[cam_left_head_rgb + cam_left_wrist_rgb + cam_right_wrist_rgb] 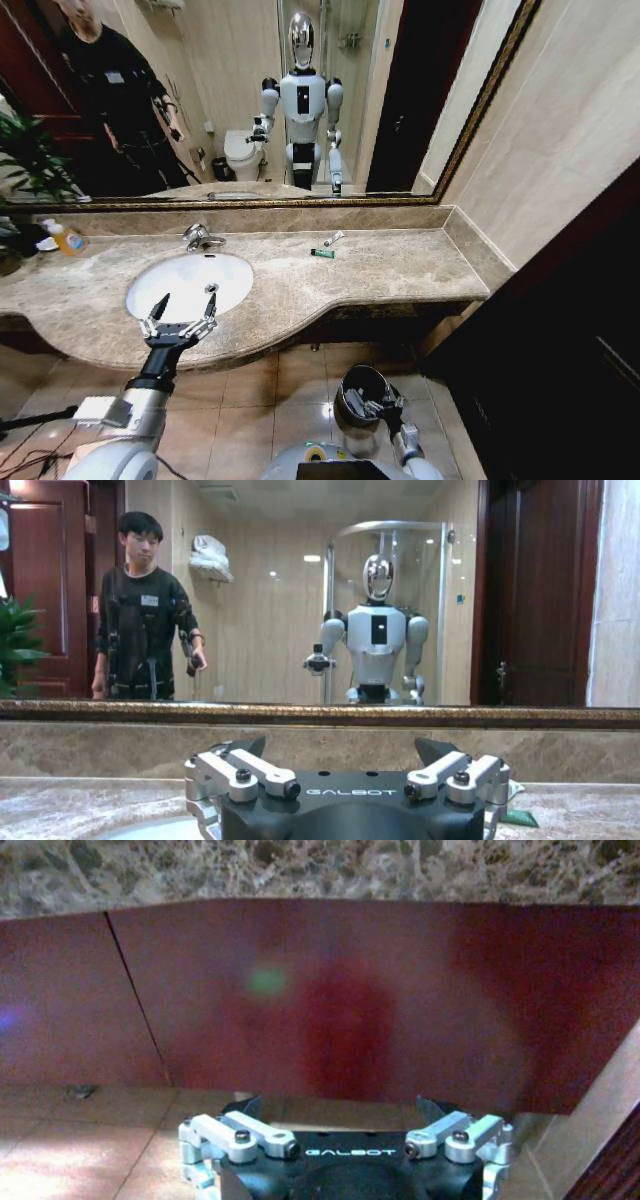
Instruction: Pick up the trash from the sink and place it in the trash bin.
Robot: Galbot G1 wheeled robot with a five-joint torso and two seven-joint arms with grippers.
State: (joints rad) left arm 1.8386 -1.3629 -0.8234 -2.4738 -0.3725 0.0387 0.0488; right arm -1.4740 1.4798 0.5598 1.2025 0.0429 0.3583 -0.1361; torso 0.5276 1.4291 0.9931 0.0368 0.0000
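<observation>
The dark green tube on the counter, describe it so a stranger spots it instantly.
Start at the white oval sink in the beige-brown marble counter. To the right of its chrome faucet lie two small tubes. The dark green tube is nearer the front; the white tube sits behind it.

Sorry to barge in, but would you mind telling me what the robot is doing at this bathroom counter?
The robot is clearing trash from around the sink into the trash bin on the floor. Its left gripper hovers open and empty over the basin's front rim. The right gripper hangs low by the bin, fingers open, holding nothing. Two small tubes, a white tube and a dark green tube, lie on the marble counter to the right of the basin, untouched.
</observation>
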